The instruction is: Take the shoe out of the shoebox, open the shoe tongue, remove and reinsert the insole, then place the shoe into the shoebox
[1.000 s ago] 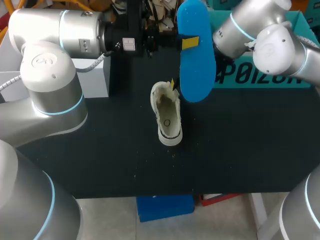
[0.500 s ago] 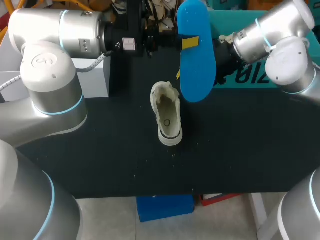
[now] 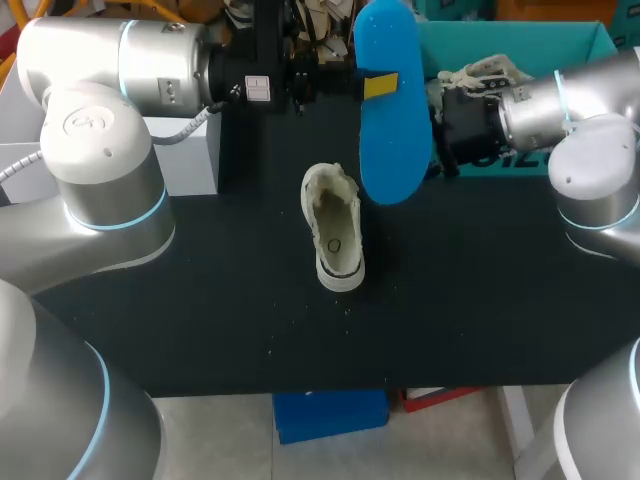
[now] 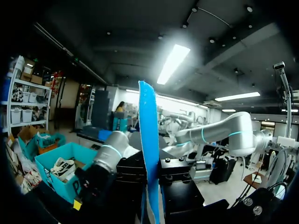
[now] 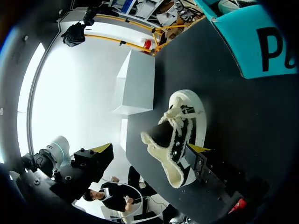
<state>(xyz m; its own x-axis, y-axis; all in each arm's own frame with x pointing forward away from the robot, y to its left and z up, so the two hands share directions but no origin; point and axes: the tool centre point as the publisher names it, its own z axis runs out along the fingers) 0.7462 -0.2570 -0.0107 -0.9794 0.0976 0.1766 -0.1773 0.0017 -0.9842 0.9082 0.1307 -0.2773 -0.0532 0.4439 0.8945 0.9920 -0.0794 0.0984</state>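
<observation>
Right arm point(image 3: 585, 100) swung aside; insole point(image 3: 393, 120) hides right tool point(image 5: 152, 149) tips.

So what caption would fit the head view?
Left tool holds the blue insole up, near the shoe on the table.

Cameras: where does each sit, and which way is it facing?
Head view: above and behind, looking down on the table; both arms show, the left gripper holding the insole upright beyond the shoe.
Left wrist view: on the left wrist, looking along its fingers; insole edge-on between them, right arm beyond.
Right wrist view: on the right wrist, looking at the shoe ahead of the open right gripper.
All three show the shoebox.
</observation>
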